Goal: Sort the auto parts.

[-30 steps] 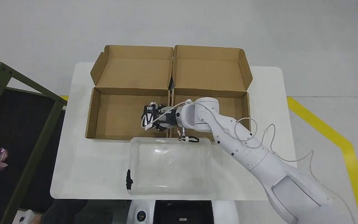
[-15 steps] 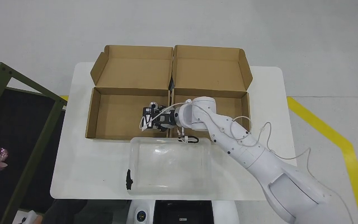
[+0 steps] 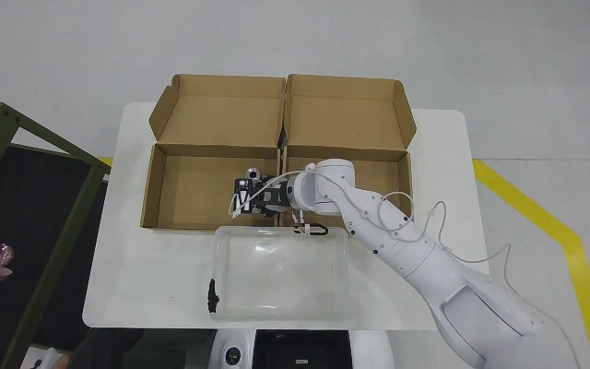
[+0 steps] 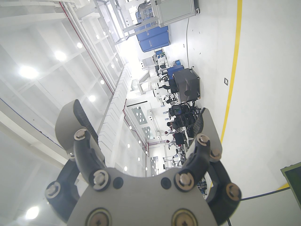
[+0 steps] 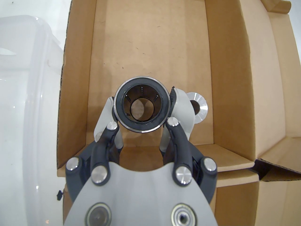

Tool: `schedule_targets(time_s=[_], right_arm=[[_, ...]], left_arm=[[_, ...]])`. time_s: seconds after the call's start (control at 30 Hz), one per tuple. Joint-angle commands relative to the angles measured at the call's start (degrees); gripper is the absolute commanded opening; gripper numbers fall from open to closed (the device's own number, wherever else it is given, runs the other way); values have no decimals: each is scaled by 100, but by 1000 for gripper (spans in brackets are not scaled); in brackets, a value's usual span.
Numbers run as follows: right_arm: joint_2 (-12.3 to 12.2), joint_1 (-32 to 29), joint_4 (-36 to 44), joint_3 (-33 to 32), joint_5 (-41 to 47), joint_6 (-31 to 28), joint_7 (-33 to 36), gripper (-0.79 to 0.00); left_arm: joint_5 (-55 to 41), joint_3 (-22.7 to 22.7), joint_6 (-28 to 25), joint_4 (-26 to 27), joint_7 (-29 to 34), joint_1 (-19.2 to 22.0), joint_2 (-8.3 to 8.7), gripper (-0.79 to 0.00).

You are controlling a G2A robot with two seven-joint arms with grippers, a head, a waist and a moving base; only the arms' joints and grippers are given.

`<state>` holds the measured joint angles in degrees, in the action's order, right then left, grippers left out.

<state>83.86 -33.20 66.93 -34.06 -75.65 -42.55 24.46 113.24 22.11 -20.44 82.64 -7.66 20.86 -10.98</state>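
One ring-shaped bearing [image 5: 142, 123] is sitting clamped in the right gripper [image 5: 143, 105], whose fingers [image 5: 182, 106] are pressing on its sides, while the arm is edging slightly deeper over the left cardboard box [image 5: 150, 36], probably nearing release there

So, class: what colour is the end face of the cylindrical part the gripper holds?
Cylindrical part: black face, silver rim; clearest in right wrist view.

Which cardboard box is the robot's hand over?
The left box: the right gripper holds a black ring above its floor. The arm merely crosses the right box.
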Motion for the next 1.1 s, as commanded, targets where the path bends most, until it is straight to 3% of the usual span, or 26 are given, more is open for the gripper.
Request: schedule_targets(time_s=[0.0,0.7,1.0,1.07], right_arm=[[2,-10,5,-17,2,-19,1,-422],[-99,-242,935,-546,131,-145,-213,-409],[-342,-880,2002,-1210,120,-181,-319,-394],[-419,-1122,2311,-1401,83,-211,-324,-342]], left_arm=[[0,0,0,0,0,0,0,0],[0,0,0,0,0,0,0,0],[0,0,0,0,0,0,0,0],[0,0,0,0,0,0,0,0]])
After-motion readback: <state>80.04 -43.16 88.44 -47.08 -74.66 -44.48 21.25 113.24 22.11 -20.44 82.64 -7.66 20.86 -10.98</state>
